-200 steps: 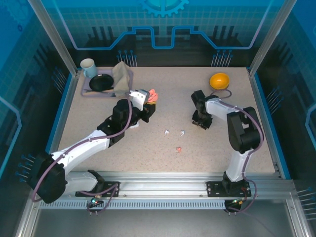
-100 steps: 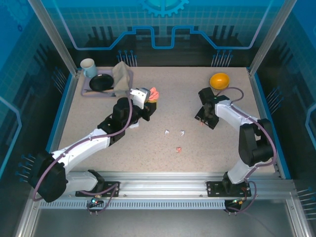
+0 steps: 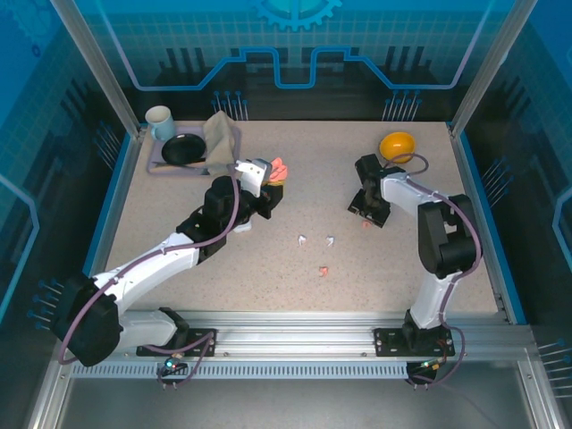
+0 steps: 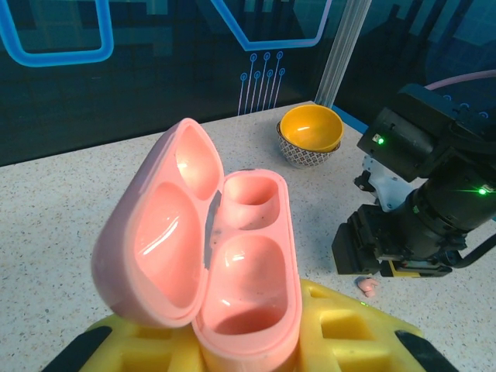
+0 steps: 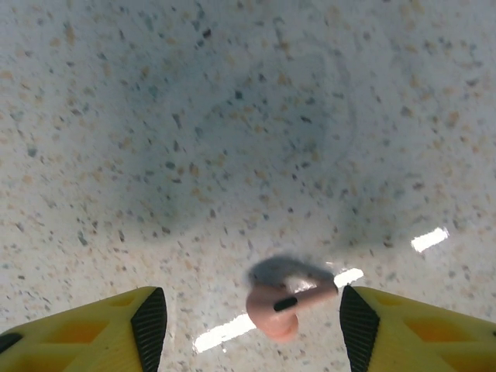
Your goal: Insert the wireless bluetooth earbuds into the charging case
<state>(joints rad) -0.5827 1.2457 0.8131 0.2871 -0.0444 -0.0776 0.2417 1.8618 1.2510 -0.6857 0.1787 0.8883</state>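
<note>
1. Salmon-pink earbud, near [image 3: 323, 271]: tiny stemmed piece lying loose on the speckled worktop [image 3: 223, 268], nearest the arm bases, between the two arms.
2. White earbuds, pair: one [image 3: 303, 239] and its mate [image 3: 330, 240] lie side by side, apart, just beyond item 1.
3. Salmon-pink earbud, far [image 5: 275, 306]: rounded body with a short stem and a dark mark, slightly blurred. It lies flat on the worktop between the right tool's fingers and touches neither.
4. Right tool [image 5: 244, 318]: yellow fingers with black pads [image 5: 149, 325], spread wide, hanging low over the worktop. It grips nothing.
5. Charging case [image 4: 232, 271]: glossy salmon-pink pebble shell, open, with the lid swung back to one side. Two wells in the body and the hollows in the lid are all empty. It stands upright in the left tool, left of centre and raised off the worktop.
6. Left tool [image 4: 248, 345]: yellow fingers closed against the base of the case.
7. Orange bowl [image 3: 397, 145]: far right of the worktop, beyond the right tool.
8. Far left corner: tray holding a black plate [image 3: 182, 149], a pale mug [image 3: 160, 119] and a tan cloth [image 3: 222, 134].
</note>
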